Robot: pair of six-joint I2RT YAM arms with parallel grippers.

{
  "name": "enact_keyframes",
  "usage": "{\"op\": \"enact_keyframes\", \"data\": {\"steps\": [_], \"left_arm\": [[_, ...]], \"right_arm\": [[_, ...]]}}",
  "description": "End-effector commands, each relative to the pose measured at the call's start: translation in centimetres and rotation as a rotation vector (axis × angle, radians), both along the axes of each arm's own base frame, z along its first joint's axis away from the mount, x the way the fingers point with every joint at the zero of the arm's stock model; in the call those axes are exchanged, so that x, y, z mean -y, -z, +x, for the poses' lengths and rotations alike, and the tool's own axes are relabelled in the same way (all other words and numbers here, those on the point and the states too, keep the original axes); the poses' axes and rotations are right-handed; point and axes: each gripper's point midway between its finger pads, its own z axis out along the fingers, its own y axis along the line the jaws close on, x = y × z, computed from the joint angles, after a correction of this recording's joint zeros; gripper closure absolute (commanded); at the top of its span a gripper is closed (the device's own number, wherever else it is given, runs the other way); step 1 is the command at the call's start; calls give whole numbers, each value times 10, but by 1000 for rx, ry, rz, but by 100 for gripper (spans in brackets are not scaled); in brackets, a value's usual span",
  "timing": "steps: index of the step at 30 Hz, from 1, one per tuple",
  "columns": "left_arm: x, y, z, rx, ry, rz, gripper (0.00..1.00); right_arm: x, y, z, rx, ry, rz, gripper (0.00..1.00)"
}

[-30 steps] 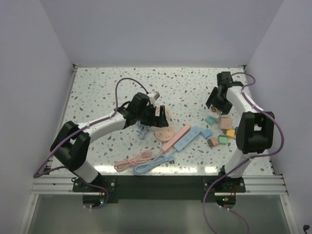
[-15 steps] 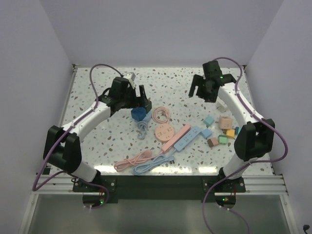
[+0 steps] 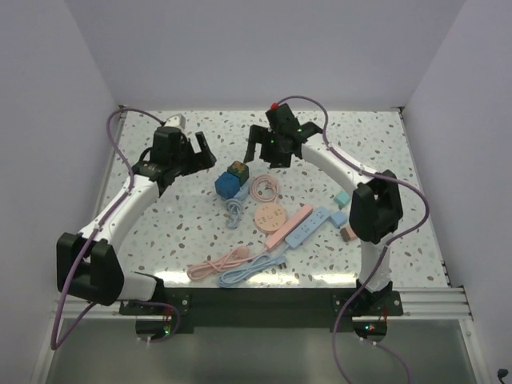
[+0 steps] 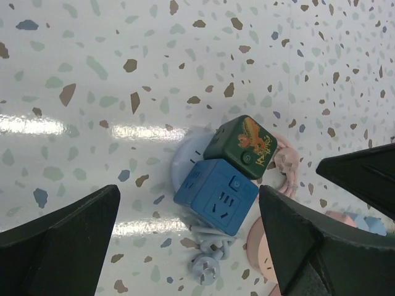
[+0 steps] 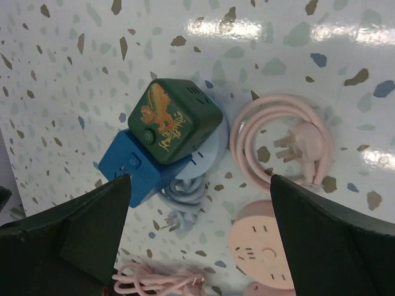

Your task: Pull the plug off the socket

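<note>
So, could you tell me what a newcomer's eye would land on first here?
Mid-table, a green cube sits tight against a blue cube, and the open left gripper and right gripper hang on either side of the pair. A coiled pink cord lies just beside them, and a pink strip and blue strip lie side by side nearer the arms.

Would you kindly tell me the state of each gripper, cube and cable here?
Left gripper, open, empty.
Right gripper, open, empty.
Blue cube, untouched by either gripper.
Green cube, pressed against the blue one.
Pink cable, coiled, plug free.
Round pink socket, nothing plugged in.
</note>
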Motion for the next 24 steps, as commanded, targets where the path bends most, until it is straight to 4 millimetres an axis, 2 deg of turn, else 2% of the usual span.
{"op": "enact_keyframes", "data": {"steps": [1, 4, 5, 6, 7, 8, 10, 11, 12, 14, 15, 17, 18, 19, 24], "left_arm": [[-17, 6, -10, -18, -73, -12, 0], [-20, 13, -16, -36, -80, -15, 0], [-20, 15, -18, -41, -81, -15, 0], [-21, 19, -20, -48, -84, -14, 0], [-22, 19, -22, -47, -87, -16, 0], [-22, 21, -23, -51, -88, -14, 0], [-24, 26, -27, -60, -94, -13, 0], [-25, 28, -28, -65, -96, -12, 0], [-26, 31, -29, -68, -99, -13, 0], [-27, 33, -30, -73, -105, -13, 0], [-28, 33, -30, -72, -110, -16, 0], [-28, 34, -30, -75, -111, -16, 0], [-29, 34, -30, -73, -115, -16, 0], [-30, 34, -30, -75, -115, -15, 0], [-33, 38, -36, -75, -122, -16, 0]], "right_arm": [[-38, -19, 25, 76, 78, 109, 1], [-51, -10, 31, 35, 131, 145, 1], [-51, 3, 33, 1, 183, 132, 1], [-52, -1, 36, 7, 209, 131, 1], [-54, 0, 35, 6, 237, 113, 1], [-47, 7, 36, -1, 304, 75, 1], [-54, -3, 35, 15, 349, 55, 1], [-48, 16, 28, -33, 391, -17, 1], [-49, 1, 36, 7, 424, -21, 1], [-46, 10, 27, -36, 459, -87, 1], [-51, 12, 33, -36, 465, -84, 1], [-52, 24, 29, -79, 466, -109, 1], [-53, 20, 30, -78, 469, -107, 1], [-51, 31, 30, -87, 478, -137, 1], [-41, 42, 20, -104, 471, -204, 1]]}}
